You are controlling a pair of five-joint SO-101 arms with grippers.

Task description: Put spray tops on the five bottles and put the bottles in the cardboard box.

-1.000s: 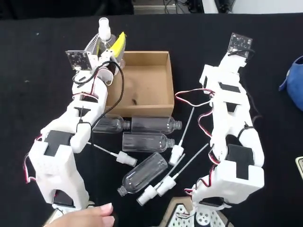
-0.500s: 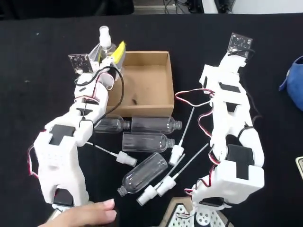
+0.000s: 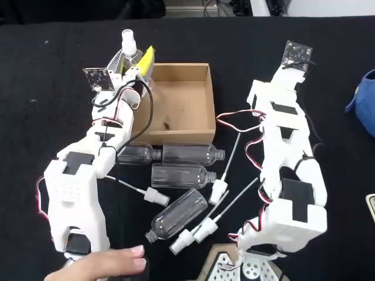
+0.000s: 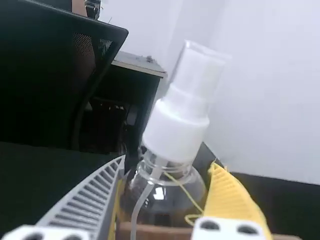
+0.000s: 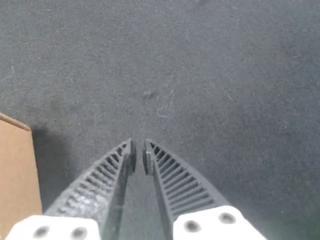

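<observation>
My left gripper (image 3: 133, 60) is shut on a clear bottle (image 4: 162, 197) with a white spray top (image 4: 182, 117) fitted, held upright at the far left corner of the cardboard box (image 3: 176, 104). Grey and yellow fingers (image 4: 227, 200) flank the bottle. Several uncapped clear bottles (image 3: 180, 175) lie on the black table in front of the box, with loose spray tops (image 3: 218, 190) and their tubes beside them. My right gripper (image 5: 138, 150) is shut with nothing in it, over bare black cloth right of the box; its arm (image 3: 286, 134) stands folded.
A person's hand (image 3: 105, 266) rests at the base of the left arm at the near edge. A blue object (image 3: 363, 108) lies at the right edge. The cardboard box's corner (image 5: 15, 175) shows beside my right gripper.
The left arm has shifted slightly, carrying the capped bottle a little lower by the box's corner. The hand at the near edge has slid a bit to the right. The right arm is still.
</observation>
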